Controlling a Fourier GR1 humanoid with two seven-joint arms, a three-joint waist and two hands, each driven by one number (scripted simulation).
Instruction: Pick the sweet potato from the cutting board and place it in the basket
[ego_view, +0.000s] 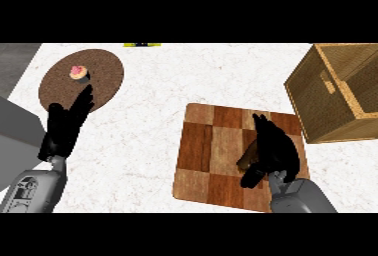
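A brown sweet potato lies on the checkered wooden cutting board in the lower middle of the head view. My right hand covers most of it from the right, fingers still open round it; only its left edge shows. The wooden basket stands at the right edge, beyond the board's far right corner. My left hand rests open at the left, fingers up, over the near edge of a round brown mat.
A round brown mat at the far left holds a small pink cupcake. A grey block sits at the left edge. A small yellow-green item shows at the counter's far edge. White counter separates mat and board.
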